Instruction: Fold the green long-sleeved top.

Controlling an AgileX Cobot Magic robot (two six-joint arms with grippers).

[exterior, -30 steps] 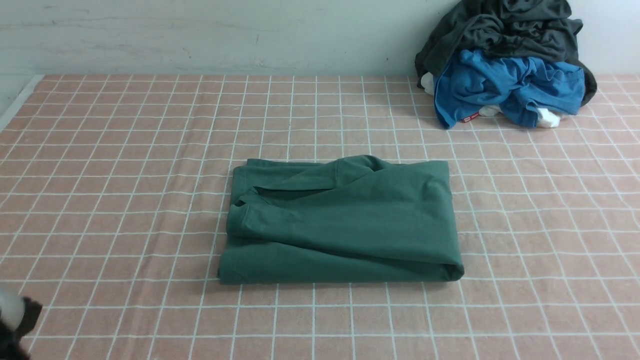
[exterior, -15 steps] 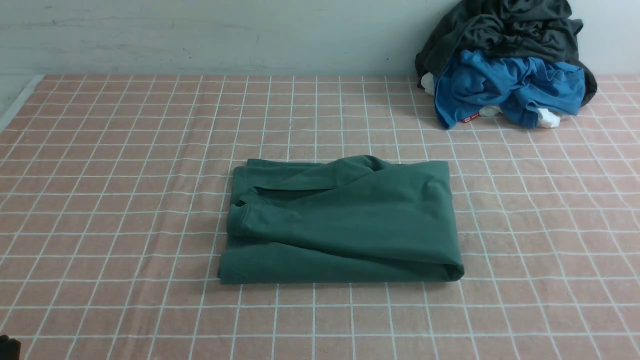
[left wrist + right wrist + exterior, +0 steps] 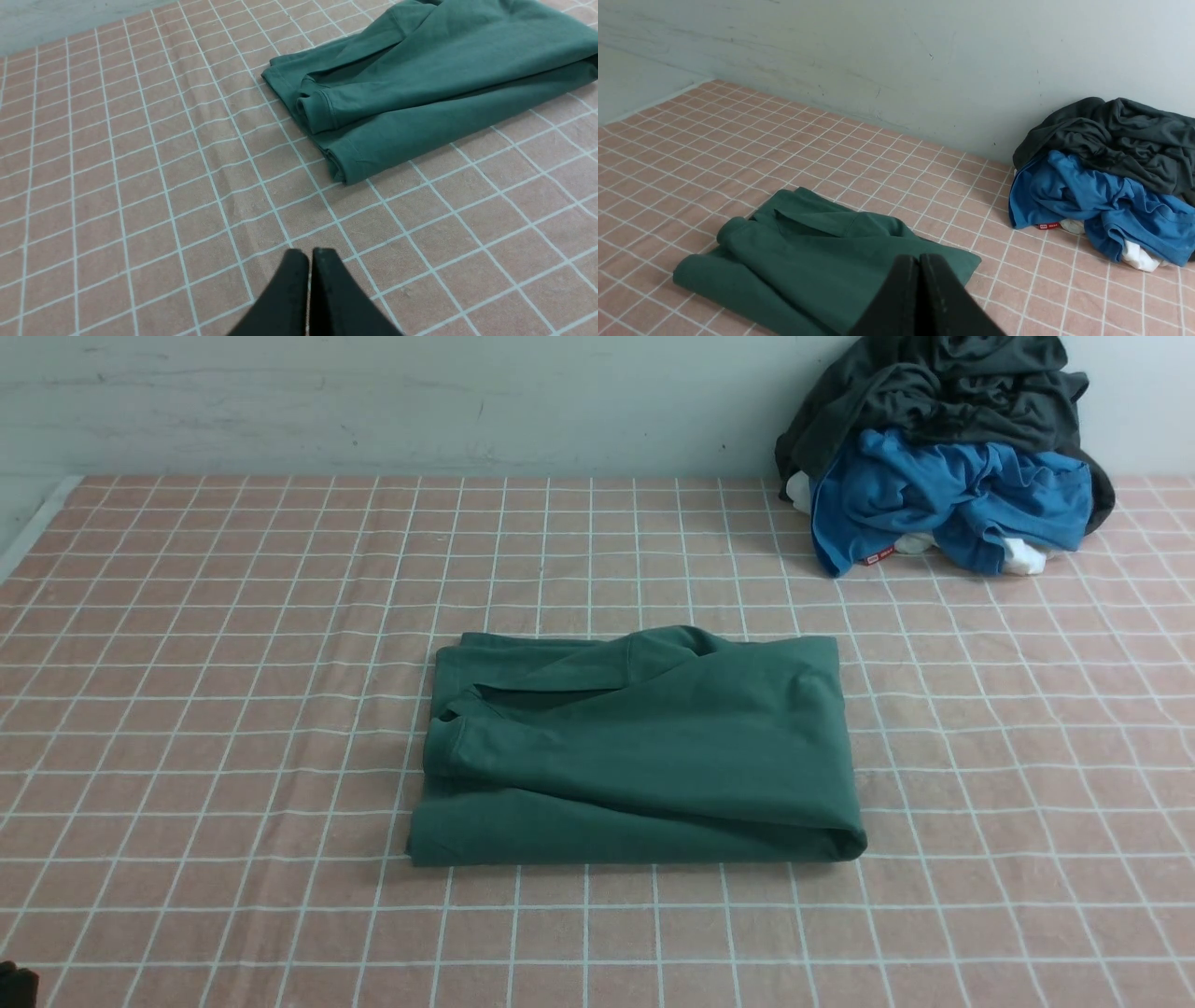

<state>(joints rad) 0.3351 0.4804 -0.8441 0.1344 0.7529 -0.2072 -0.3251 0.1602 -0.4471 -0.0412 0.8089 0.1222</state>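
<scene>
The green long-sleeved top lies folded into a compact rectangle in the middle of the checked cloth, a cuff tucked at its left side. It also shows in the left wrist view and in the right wrist view. My left gripper is shut and empty, above bare cloth well clear of the top's near-left corner. My right gripper is shut with nothing in it, raised off the table with the top behind its tips. In the front view only a dark scrap of the left arm shows at the lower left corner.
A heap of clothes sits at the back right against the wall: a dark grey garment on top of a bright blue garment, with white bits beneath. The pink checked cloth covers the table up to the pale wall.
The left arm has drawn back out of the front view's lower left corner, leaving only a dark scrap there. The green top has not moved.
</scene>
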